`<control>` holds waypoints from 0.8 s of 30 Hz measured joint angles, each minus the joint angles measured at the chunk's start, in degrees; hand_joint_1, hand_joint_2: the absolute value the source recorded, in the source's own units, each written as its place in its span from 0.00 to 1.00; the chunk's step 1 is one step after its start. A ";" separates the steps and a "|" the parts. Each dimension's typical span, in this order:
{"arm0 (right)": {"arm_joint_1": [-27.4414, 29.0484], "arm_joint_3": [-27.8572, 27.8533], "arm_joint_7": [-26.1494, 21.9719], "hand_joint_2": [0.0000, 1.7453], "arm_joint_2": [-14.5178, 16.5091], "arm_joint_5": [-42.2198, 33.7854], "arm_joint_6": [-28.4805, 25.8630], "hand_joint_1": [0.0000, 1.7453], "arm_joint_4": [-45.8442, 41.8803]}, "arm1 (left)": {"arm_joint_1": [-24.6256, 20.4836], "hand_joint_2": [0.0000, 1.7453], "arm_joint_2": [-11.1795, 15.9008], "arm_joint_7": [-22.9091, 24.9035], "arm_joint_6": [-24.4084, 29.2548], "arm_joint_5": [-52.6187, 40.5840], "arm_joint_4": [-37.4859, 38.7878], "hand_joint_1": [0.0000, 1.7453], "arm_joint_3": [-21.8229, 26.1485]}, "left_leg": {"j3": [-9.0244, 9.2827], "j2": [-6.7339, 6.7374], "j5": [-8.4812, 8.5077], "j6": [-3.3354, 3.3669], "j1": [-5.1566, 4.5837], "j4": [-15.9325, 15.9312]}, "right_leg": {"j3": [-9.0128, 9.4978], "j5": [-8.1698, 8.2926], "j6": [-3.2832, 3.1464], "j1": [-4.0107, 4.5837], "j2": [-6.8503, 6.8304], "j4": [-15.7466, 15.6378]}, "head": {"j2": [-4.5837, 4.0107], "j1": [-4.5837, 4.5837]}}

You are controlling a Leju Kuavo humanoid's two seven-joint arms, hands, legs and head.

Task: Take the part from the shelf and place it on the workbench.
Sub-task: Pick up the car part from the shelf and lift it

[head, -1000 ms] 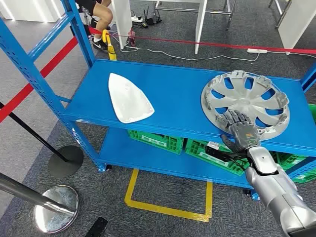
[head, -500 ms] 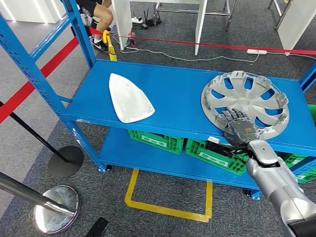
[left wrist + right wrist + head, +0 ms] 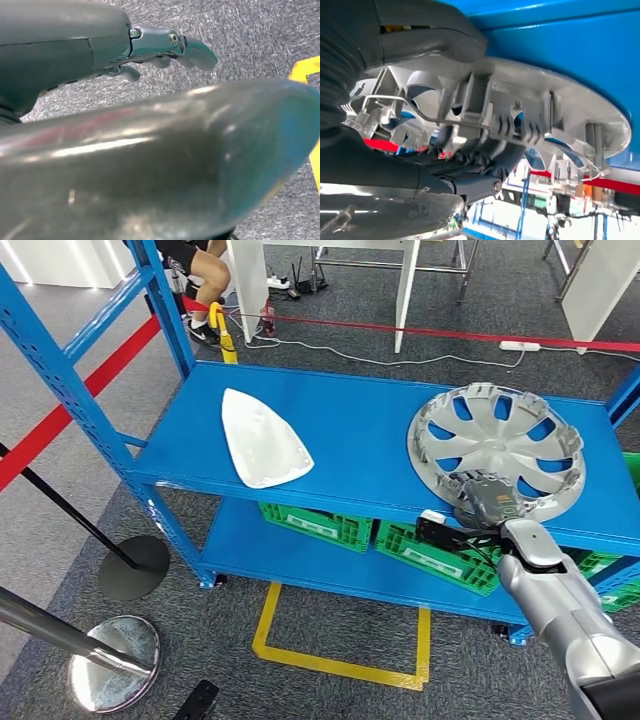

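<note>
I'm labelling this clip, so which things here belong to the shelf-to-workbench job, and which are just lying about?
Belongs to the job:
- round silver plastic wheel cover, gripped at its near rim
- right hand
- blue metal shelf

Just lying about:
- white triangular plastic panel
- green plastic crates
- chrome barrier post base
- yellow floor tape

Right robot hand (image 3: 489,496) curled onto hubcap (image 3: 498,445) rim.

Bright, even overhead light; glare streaks the polished metal base (image 3: 113,677). The left wrist view's close foreground is blurred.
</note>
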 joint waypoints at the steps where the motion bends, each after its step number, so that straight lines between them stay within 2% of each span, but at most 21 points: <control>1: -0.30 0.00 -0.24 1.00 0.01 -0.40 0.69 1.00 0.21 | 0.00 0.00 0.00 -0.01 -0.13 0.05 0.00 0.00 0.05 | 0.00 0.00 0.01 0.00 0.00 0.00 | 0.00 0.01 -0.01 0.00 0.00 0.00 | 0.00 -0.01; 14: -1.78 0.02 -1.01 1.00 0.09 -2.49 2.44 1.00 1.73 | 0.00 0.00 0.00 -0.23 -0.23 0.26 0.00 0.00 0.95 | 0.00 0.00 0.01 0.00 0.00 0.00 | 0.00 0.02 -0.02 0.01 0.00 0.00 | 0.00 -0.01; 24: -1.02 0.15 -1.03 1.00 0.16 -3.62 -2.04 1.00 1.65 | 0.01 0.00 -0.08 -0.63 -0.10 0.30 0.00 0.00 1.58 | 0.00 0.00 0.01 0.00 0.00 0.00 | -0.01 0.02 -0.02 0.01 0.00 0.00 | 0.00 -0.01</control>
